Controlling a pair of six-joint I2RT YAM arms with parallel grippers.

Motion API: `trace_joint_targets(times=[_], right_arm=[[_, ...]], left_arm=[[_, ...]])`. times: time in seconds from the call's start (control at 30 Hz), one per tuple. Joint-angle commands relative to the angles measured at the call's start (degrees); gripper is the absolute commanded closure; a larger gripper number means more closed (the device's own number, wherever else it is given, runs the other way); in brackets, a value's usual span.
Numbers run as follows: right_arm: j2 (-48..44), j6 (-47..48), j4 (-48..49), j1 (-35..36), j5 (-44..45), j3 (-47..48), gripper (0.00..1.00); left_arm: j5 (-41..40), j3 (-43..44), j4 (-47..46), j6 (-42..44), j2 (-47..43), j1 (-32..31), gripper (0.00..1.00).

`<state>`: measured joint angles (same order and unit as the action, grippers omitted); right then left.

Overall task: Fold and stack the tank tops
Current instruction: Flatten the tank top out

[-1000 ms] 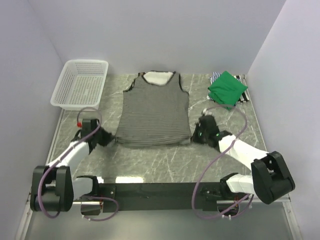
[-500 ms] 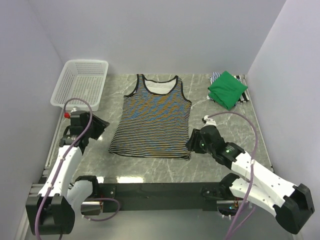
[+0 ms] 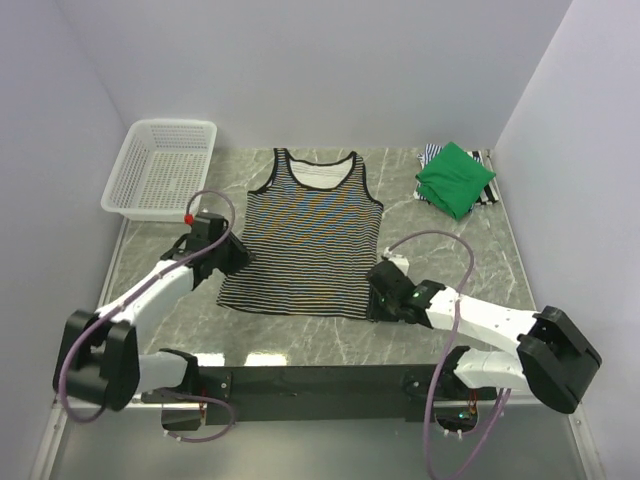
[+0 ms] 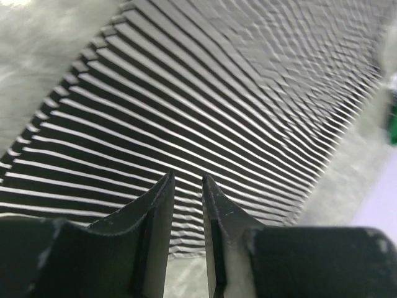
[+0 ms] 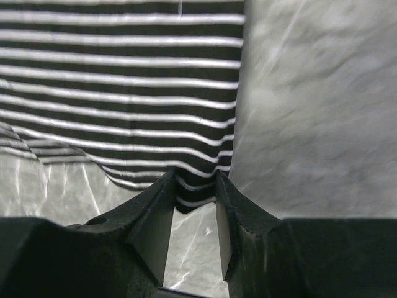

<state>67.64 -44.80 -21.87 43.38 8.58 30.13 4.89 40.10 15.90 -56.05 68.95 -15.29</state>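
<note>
A black-and-white striped tank top lies flat in the middle of the table, neck to the back. My left gripper is at its lower left edge. In the left wrist view the gripper is open a narrow gap, its tips over the striped cloth just past the hem. My right gripper is at the lower right corner. The right wrist view shows this gripper open, with the corner of the cloth lying between its tips. A folded green tank top rests on a striped one at the back right.
A white mesh basket stands at the back left corner. White walls close in the table on three sides. Bare marble shows right of the striped top's hem.
A second ago both grippers were shut on the top's bottom corners. They let go, the top settled flat, and both grippers have come back to those corners with the jaws part open.
</note>
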Motion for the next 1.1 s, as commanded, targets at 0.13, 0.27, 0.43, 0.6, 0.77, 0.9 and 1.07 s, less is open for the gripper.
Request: trace_joint_targets(times=[0.13,0.27,0.43,0.6,0.77,0.9,1.07], right_arm=[[3.63,-8.46,-3.7,10.75,6.36,0.02,0.63],[5.92,-12.58,-6.25,15.76,5.75,-0.33,0.64],[4.88,-16.55,-8.81,22.54,4.52,-1.21,0.6],[-3.37,-17.0,-11.71,18.69,4.96,-5.07,0.55],[-12.52,-14.19,-17.13,11.84,6.62,-3.24,0.52],[-19.11,-12.77,-21.81,7.18,9.44,0.01,0.46],[-20.1,-8.74,-16.91,3.29,7.77,4.93,0.45]], left_arm=[[-7.87,0.07,-3.77,-3.63,10.23,0.17,0.68],[-9.36,0.42,-2.28,-3.63,14.1,1.75,0.68],[-7.08,-0.63,-2.72,-1.78,13.32,7.38,0.68],[-5.32,-3.61,-3.24,-2.04,11.92,7.2,0.68],[-2.95,-7.83,-4.83,-4.06,10.51,4.92,0.68],[-4.0,-11.17,-3.25,-7.48,6.39,-1.48,0.68],[-4.01,-13.38,-0.79,-16.89,1.55,-15.19,0.67]])
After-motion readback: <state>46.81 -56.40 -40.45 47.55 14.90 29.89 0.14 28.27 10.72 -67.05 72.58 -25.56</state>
